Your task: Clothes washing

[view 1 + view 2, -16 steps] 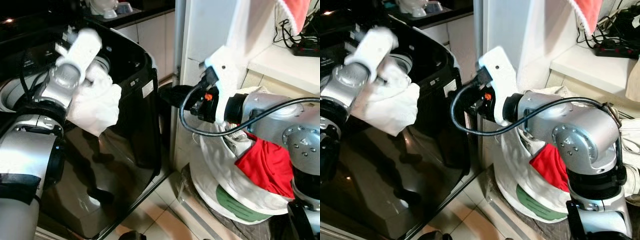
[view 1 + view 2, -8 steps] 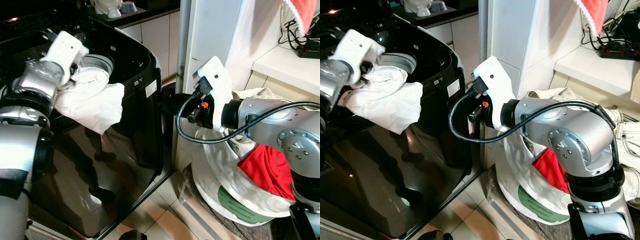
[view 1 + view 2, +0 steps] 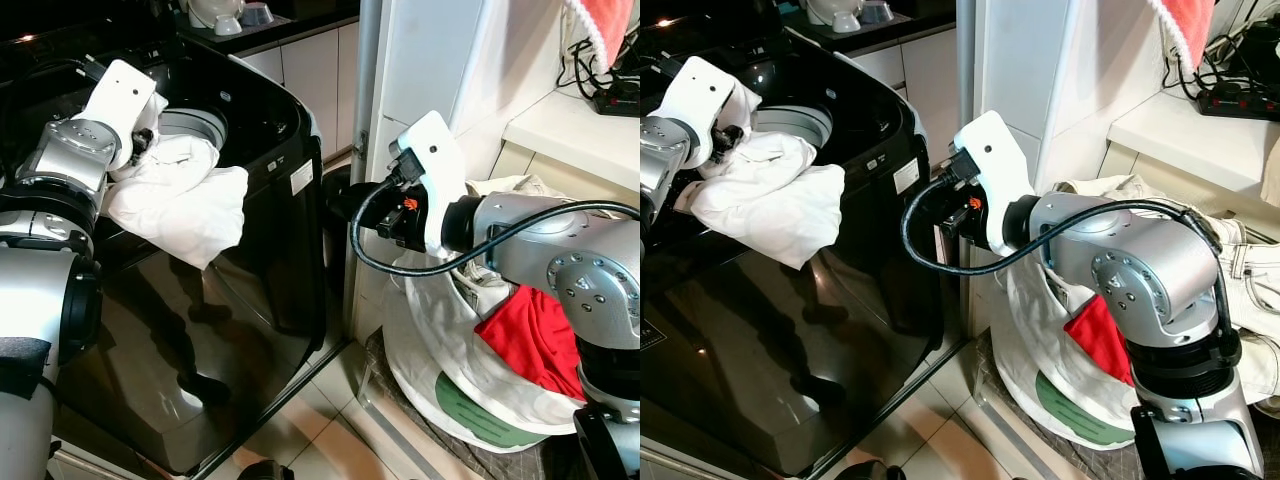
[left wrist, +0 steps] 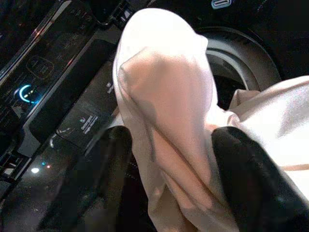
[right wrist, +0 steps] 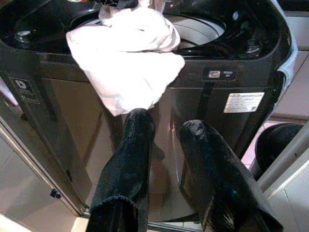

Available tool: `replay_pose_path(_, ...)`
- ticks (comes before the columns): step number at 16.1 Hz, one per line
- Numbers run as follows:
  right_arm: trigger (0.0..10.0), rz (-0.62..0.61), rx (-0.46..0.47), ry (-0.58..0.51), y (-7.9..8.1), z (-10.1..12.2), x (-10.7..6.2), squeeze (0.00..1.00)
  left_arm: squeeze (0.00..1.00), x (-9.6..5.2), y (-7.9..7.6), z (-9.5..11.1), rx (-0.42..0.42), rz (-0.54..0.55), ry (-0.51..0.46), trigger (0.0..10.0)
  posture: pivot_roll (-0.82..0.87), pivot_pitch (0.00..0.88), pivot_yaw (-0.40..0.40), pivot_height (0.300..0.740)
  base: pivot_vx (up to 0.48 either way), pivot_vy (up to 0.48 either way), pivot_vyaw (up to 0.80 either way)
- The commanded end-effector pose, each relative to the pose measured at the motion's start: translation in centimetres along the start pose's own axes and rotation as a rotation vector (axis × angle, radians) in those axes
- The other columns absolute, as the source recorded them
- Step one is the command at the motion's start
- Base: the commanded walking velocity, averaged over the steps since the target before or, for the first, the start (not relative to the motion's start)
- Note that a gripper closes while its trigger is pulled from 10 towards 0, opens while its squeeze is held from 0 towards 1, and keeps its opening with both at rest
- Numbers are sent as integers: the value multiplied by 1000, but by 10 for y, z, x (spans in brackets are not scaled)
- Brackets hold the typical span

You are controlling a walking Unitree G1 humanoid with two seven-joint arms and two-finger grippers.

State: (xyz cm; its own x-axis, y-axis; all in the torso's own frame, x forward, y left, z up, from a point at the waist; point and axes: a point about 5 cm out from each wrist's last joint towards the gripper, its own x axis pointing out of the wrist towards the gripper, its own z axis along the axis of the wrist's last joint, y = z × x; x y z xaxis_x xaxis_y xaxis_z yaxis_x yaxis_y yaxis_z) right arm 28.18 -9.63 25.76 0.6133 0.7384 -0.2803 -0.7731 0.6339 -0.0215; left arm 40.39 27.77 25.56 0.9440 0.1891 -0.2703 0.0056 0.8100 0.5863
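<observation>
- The white garment (image 3: pixel 180 195) is a soft, crumpled bundle of plain pale cloth with no print that can be made out. Its upper part is bunched and creased at the rim of the washing machine (image 3: pixel 270 250), and a broad flap hangs down over the near side of the glossy black body.
- The left gripper (image 4: pixel 169 179) is at the far left of the scene, over the machine's top. Its two black fingers (image 4: pixel 111 159) stand open on either side of a raised fold of the garment, which bulges up between them in a smooth rounded hump (the cloth looks slightly pinkish in the wrist view's light).
- The drum opening (image 3: pixel 195 125) is a grey ring just right of that gripper; the garment lies across its near edge, part inside the rim and part outside.
- The right gripper (image 5: pixel 166 145) is held out in the middle of the scene, just right of the machine's right-hand corner and apart from the garment. Its fingers are spread with a clear gap and hold nothing.
- A black cable (image 3: pixel 400 262) loops under the right wrist.
- Near right, on the floor, a white laundry bag (image 3: pixel 450 350) stands open with a red cloth (image 3: pixel 530 340) inside it.
- The machine's dark control panel (image 4: pixel 58 92) shows small lit symbols beside the left gripper.
</observation>
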Motion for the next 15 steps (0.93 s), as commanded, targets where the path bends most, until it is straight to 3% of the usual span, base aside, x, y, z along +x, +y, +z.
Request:
replay_pose_path(1,10000,-33,-10,-46,-5,10,-1,0,1000,-4,14,15,-13,55,-59,10000,-72,0,76,740,0,0,0)
replay_pose_path(5,10000,-109,9,-73,-16,14,-1,0,1000,-9,27,34,-9,177,-166,10000,-72,0,76,740,0,0,0)
replay_pose_path(6,10000,-127,10,-73,-18,14,-1,0,0,-11,30,40,-16,197,-197,10000,-72,0,78,740,0,0,0)
replay_pose_path(8,10000,-147,15,-78,-21,15,0,0,0,-11,29,44,-99,172,-237,10000,-72,0,79,740,0,0,0)
replay_pose_path(9,10000,-151,16,-78,-21,15,0,0,0,-12,27,47,-77,146,-261,10000,-74,0,82,740,0,0,0)
replay_pose_path(12,10000,-153,-35,-54,-22,10,-4,0,0,-13,11,61,-121,-66,-374,10000,-78,0,88,740,0,0,0)
replay_pose_path(13,10000,-172,-124,1,-27,-3,-12,0,0,-21,-6,67,-104,-365,-474,10000,-80,0,89,740,0,0,0)
replay_pose_path(15,10000,-195,-123,20,-32,-8,-17,0,0,-34,-17,59,-24,-569,-528,10000,-78,0,89,740,0,0,0)
